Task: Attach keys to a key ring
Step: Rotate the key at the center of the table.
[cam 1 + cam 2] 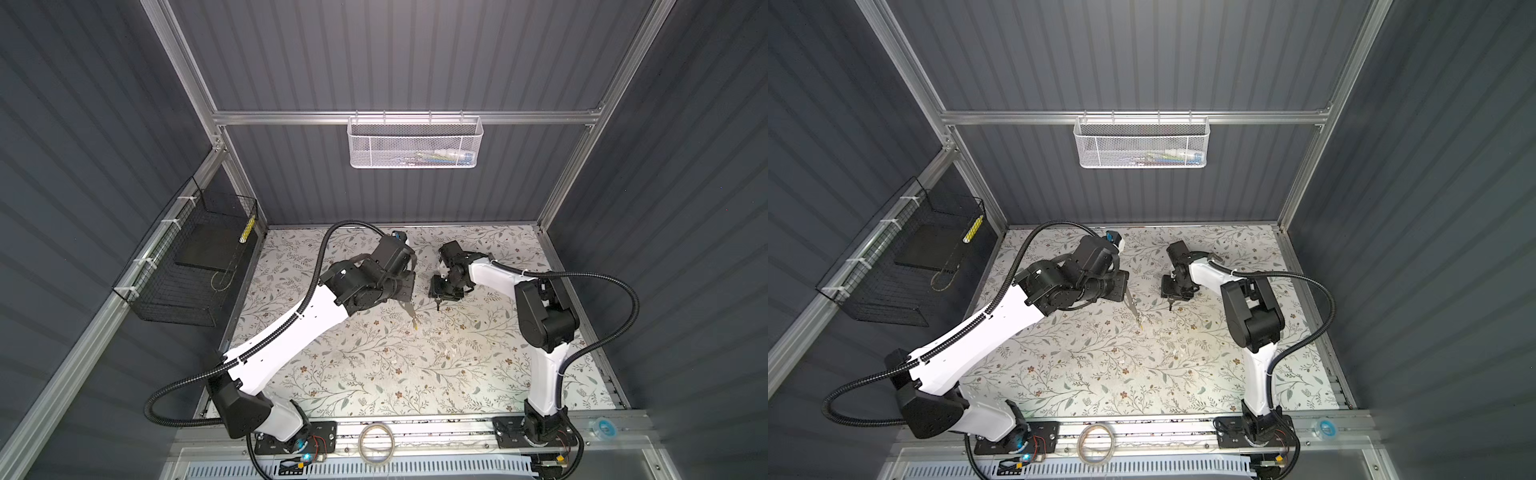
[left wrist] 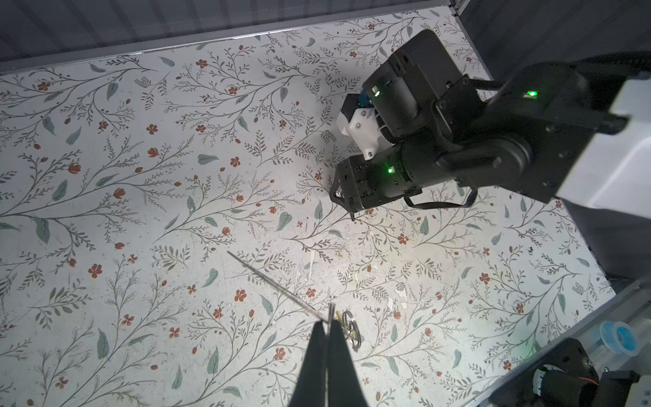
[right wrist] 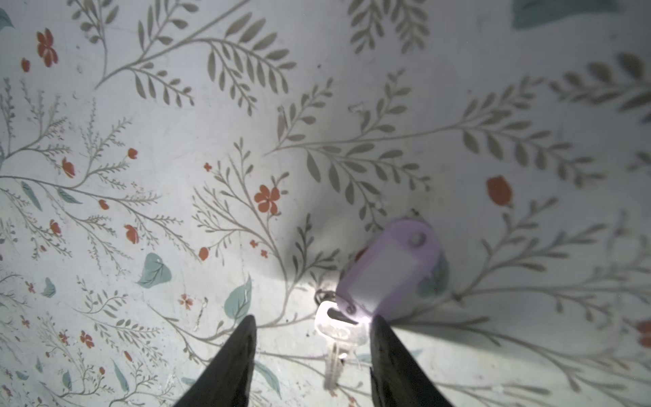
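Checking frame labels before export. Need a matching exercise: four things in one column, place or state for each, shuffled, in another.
1 left fingers
2 right fingers
3 lilac tag
4 tape roll

A on the front rail
B apart, silver key between them
C shut on the yellow key
D on the floral table, beside that key

Pairs: 1-C, 2-B, 3-D, 4-A

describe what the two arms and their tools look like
Both arms are white shells with black joint housings: left arm, right arm. A black corrugated cable loops outside each. The left tool and right tool have slim black tapered fingers. Small green lights glow on the right arm's wrist.
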Robot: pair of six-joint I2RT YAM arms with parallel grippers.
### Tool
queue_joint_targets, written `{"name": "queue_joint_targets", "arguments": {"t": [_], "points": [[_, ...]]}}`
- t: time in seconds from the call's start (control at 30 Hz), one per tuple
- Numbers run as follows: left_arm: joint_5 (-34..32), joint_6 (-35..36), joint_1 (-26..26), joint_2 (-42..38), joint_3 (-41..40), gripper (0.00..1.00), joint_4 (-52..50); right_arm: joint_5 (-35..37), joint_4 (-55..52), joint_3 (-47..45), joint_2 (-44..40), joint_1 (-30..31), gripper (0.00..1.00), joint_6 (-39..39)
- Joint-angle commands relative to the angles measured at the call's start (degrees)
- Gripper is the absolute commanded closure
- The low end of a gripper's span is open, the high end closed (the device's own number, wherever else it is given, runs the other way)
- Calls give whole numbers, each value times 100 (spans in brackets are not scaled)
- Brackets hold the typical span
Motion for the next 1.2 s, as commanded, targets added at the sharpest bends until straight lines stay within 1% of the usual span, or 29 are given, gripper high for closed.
{"name": "queue_joint_targets", "arguments": {"t": [0.0,0.07,0.23,0.37,0.5,0.63,0.7,0.8,0.93,1.17], "points": [[-21,29,18,-199,-105,100,2,-418,-79,280,202,-24,48,-132],[-22,29,13,-250,-135,100,27,-593,-14,399,302,-29,49,-201],[-63,28,16,-322,-180,100,33,-570,-225,726,490,-24,52,-399],[-65,27,15,-315,-207,100,47,-87,-256,601,336,-3,53,-506],[-56,29,13,-273,-198,100,72,183,-83,301,-4,85,53,-597],[-51,38,17,-240,-172,100,82,513,-125,256,-117,249,53,-682],[-50,38,17,-229,-167,100,96,682,-209,329,-65,327,54,-681],[-39,38,19,-235,-176,100,97,1169,-439,535,102,461,54,-608],[-49,29,11,-242,-197,100,99,1624,-766,890,406,620,55,-527],[-43,25,20,-272,-255,100,113,1793,-998,1184,754,757,59,-508]]}}
